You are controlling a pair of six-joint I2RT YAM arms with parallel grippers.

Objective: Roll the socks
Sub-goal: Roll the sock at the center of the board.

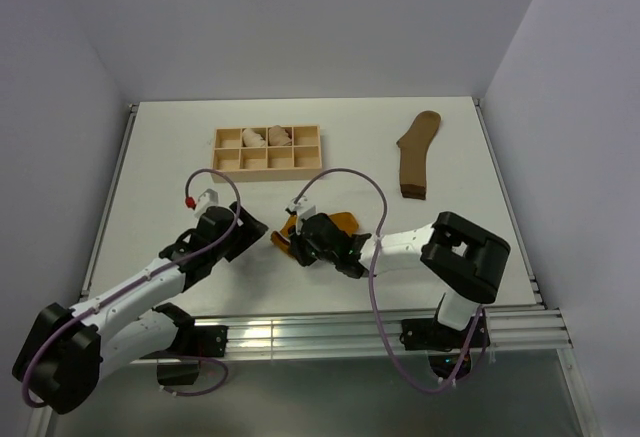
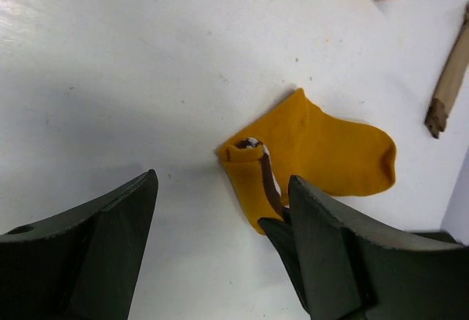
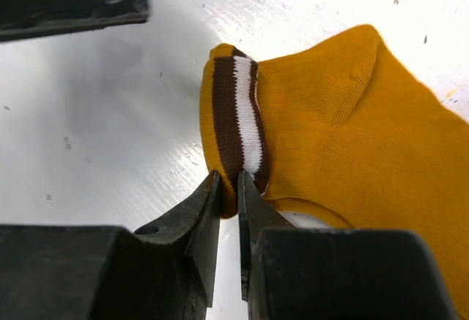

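Pale grey walls box a white table (image 1: 150,157). Near the middle of its near edge lies the mustard-orange fabric sock (image 3: 352,129), its striped cuff folded over and pinched by the right gripper (image 3: 229,188). The left gripper (image 2: 222,188) hangs spread beside it. The olive-brown fabric sock (image 1: 415,152) lies toward the far right corner. Rolling looks barely begun; next, the cuff needs turning along the foot. No writing is readable.

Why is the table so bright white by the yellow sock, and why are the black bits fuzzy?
Right wrist view: glare whitens the table above the mustard sock; the right pincer, pinching the striped cuff, sits too close to be sharp. Left wrist view: the open left pincer looks dark and soft-edged, with grey shadow beside it.
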